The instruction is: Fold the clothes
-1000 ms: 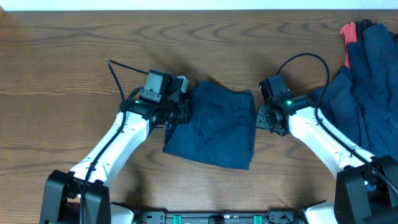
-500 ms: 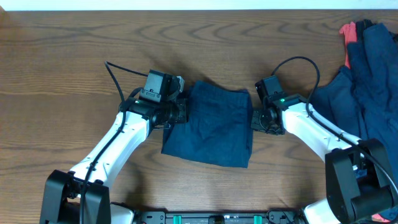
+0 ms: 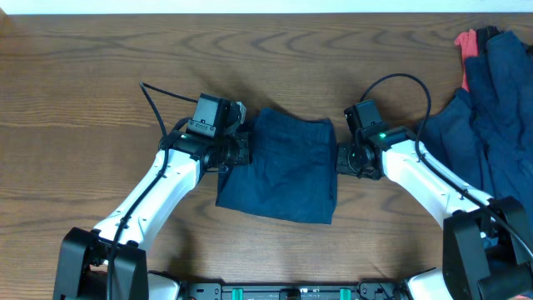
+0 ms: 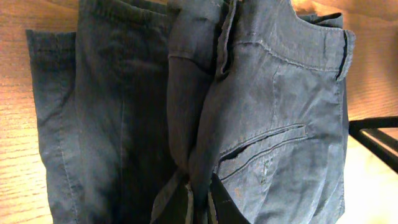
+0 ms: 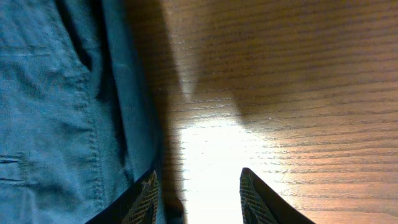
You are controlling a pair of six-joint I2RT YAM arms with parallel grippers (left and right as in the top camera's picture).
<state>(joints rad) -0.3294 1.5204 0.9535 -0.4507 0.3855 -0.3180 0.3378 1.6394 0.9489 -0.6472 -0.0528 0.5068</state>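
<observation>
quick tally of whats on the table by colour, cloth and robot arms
navy, folded navy shorts: 1
navy, navy heap at the right edge: 1 (garments inside cannot be counted)
coral-red, coral-red piece: 1
white, left arm and right arm: 2
total: 5

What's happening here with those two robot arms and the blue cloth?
Two arms are folding laundry. Folded navy shorts lie on the table. The left gripper pinches their left edge. The right gripper sits open at their right edge, holding nothing. More clothes, one red piece among them, wait in a pile at the far right.
</observation>
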